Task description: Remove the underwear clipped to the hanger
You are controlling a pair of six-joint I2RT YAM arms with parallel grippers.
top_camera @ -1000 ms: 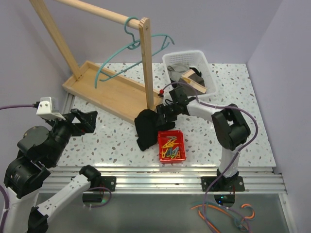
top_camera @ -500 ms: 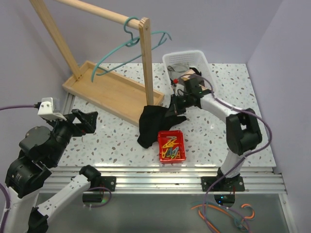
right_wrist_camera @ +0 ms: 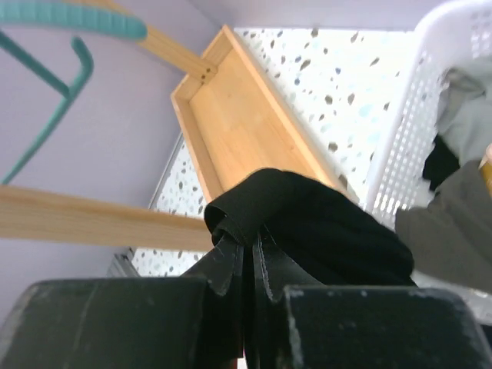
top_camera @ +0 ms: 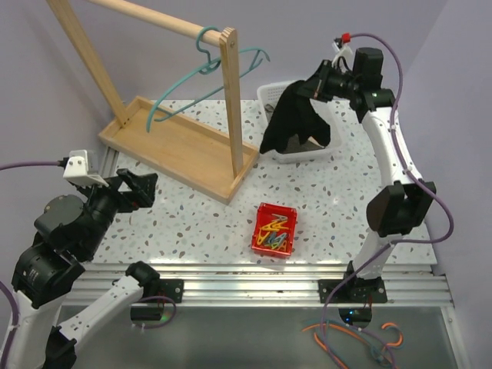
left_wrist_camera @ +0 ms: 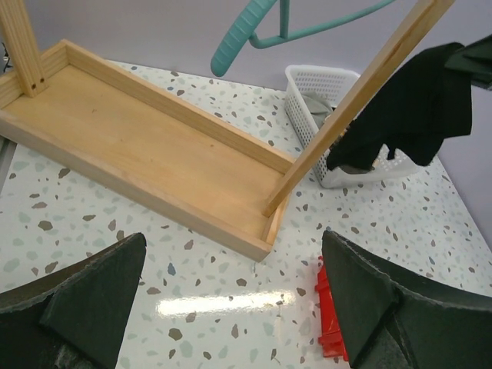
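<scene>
Black soft fabric underwear (top_camera: pixel 292 123) hangs in front of a white plastic mesh basket (top_camera: pixel 270 94), hiding most of its contents. The fabric swallows the tips of the fingers (right_wrist_camera: pixel 221 269) of the right gripper (right_wrist_camera: pixel 247 240). A thick teal plastic hanger (left_wrist_camera: pixel 254 31) is cut off by the top edge of the left wrist view. There, a small red tray (left_wrist_camera: pixel 330 327) sits mostly behind a finger of the left gripper (left_wrist_camera: pixel 234 234).

Logged by me: rack (top_camera: pixel 177 146) at ten o'clock, hanger (left_wrist_camera: pixel 238 37) on its rail; basket (left_wrist_camera: pixel 304 96) at one o'clock, underwear (top_camera: pixel 296 123) above it, pinched in right gripper (right_wrist_camera: pixel 247 250); clip tray (top_camera: pixel 257 227) toward six.
</scene>
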